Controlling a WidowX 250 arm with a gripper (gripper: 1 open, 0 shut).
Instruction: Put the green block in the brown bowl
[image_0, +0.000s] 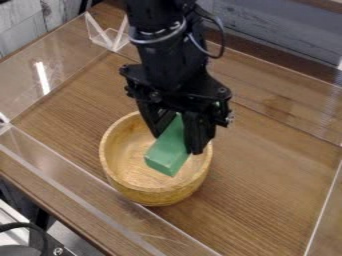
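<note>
One black gripper (177, 118), jaws pinched on the green block's upper end, positioned over the bowl. One green block (168, 147), bar-shaped, slanted, held above the bowl's interior. One brown bowl (111, 158), round, light-toned, stood on the wooden table (261, 190).

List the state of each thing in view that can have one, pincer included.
Pincer: shut on the green block, over the bowl.
Green block: gripped at its upper end, tilted, lower end over the bowl's interior; whether it touches the bowl, I cannot tell.
Brown bowl: upright on the table, open side up.
</note>
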